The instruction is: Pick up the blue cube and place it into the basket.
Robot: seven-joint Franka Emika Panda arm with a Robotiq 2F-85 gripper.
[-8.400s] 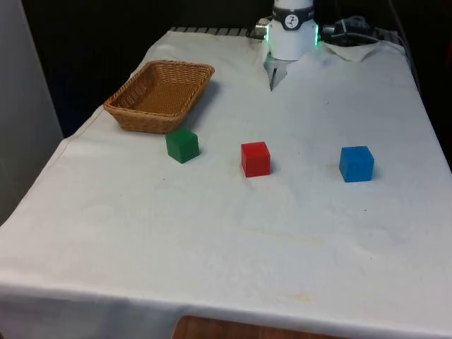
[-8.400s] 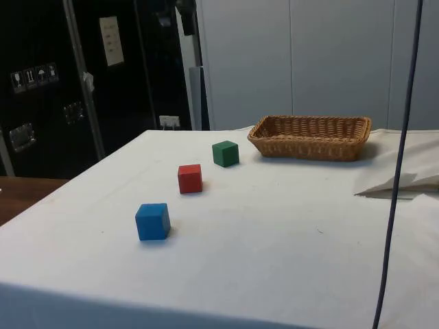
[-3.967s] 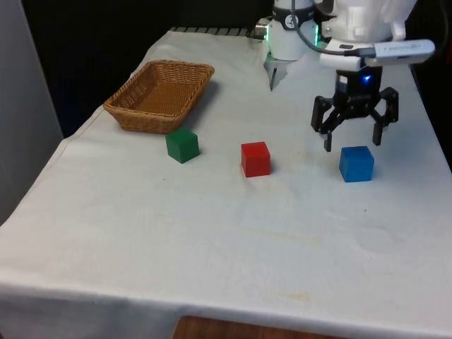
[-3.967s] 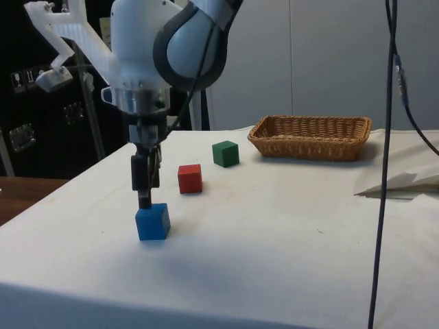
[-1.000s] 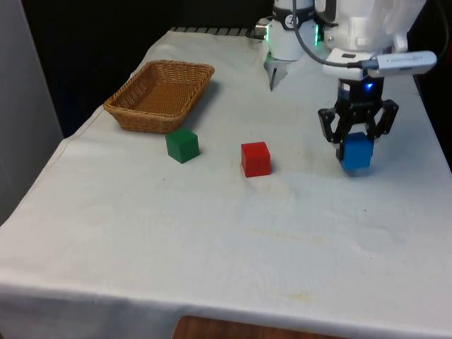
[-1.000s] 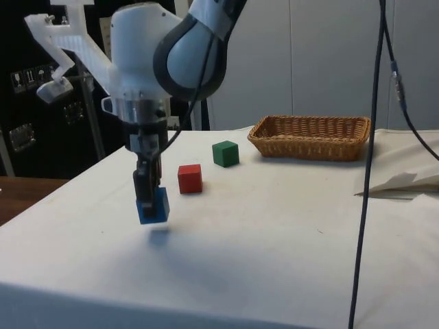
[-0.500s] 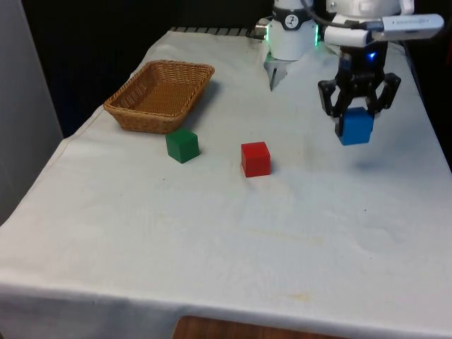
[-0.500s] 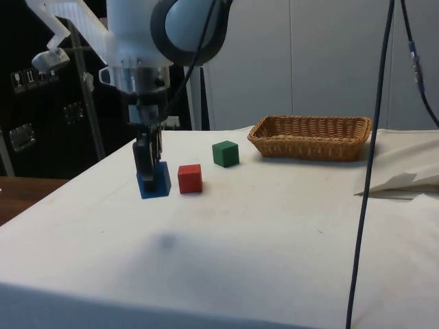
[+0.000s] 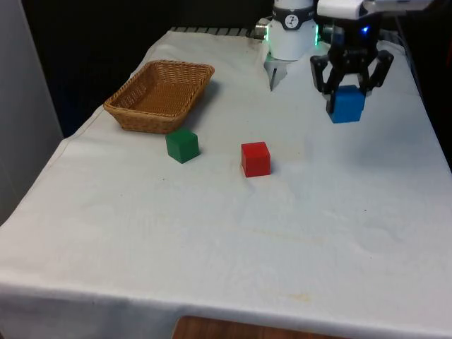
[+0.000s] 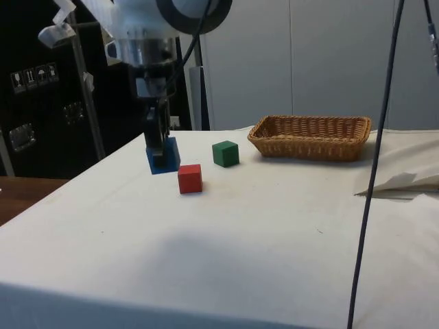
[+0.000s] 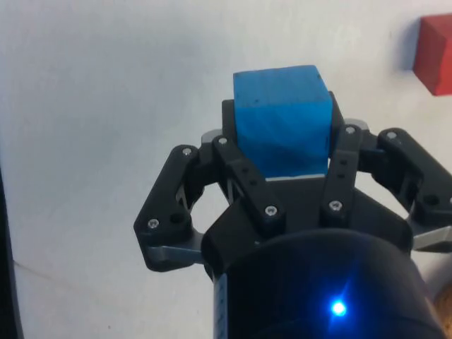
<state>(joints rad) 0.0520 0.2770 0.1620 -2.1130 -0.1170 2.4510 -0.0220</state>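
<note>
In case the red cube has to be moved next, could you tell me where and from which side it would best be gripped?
Probably from straight above, fingers closing on two opposite side faces of the red cube. It sits flat on the cloth with its top face up, apart from the green cube, so there is free room on every side. The gripper is shut on the blue cube the same way.

red cube (image 9: 255, 158) on white cloth (image 9: 233, 240) | green cube (image 9: 182, 145) just beside, apart

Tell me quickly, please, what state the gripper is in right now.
Gripper: shut on the blue cube, held in the air above the table.
</note>
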